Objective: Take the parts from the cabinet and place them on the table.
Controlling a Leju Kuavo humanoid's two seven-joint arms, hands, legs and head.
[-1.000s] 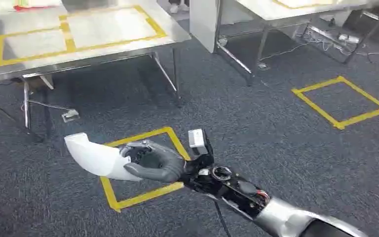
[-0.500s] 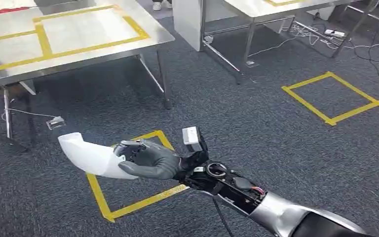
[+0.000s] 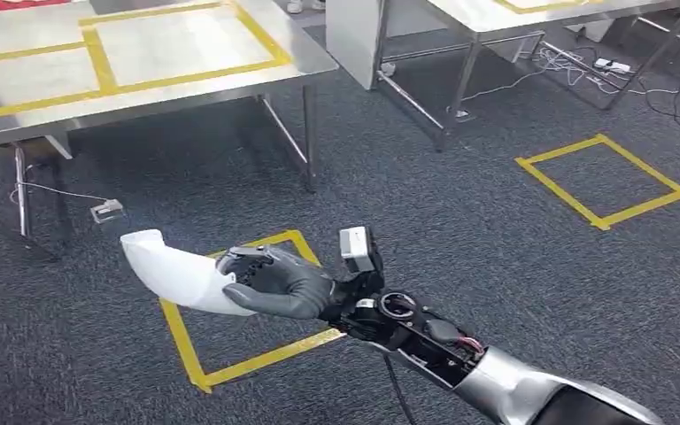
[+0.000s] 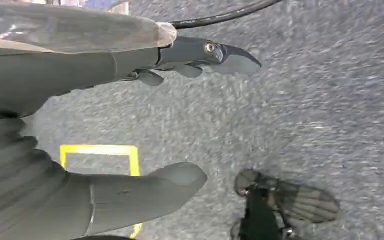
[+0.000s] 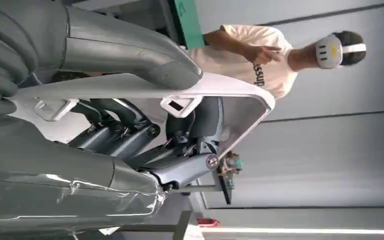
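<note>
My right hand [image 3: 279,282] grips a long white curved plastic part [image 3: 177,270], held out over the dark carpet in the head view. In the right wrist view the thumb [image 5: 130,50] lies over the white part [image 5: 145,87] and the darker fingers [image 5: 125,132] curl beneath it. The steel table [image 3: 18,115] with yellow tape rectangles stands ahead at the upper left. My left hand [image 4: 130,120] hangs over the carpet with thumb and fingers apart and nothing between them.
A yellow tape square [image 3: 239,310] marks the floor under my right hand, another [image 3: 606,181] lies to the right. A second table [image 3: 496,22] and cables [image 3: 620,71] are at the back right. A person [image 5: 260,57] wearing a headset stands in the right wrist view.
The whole picture has shifted a little as the camera moved; the table sits slightly further right in view. My right hand still holds the white part in the same way.
</note>
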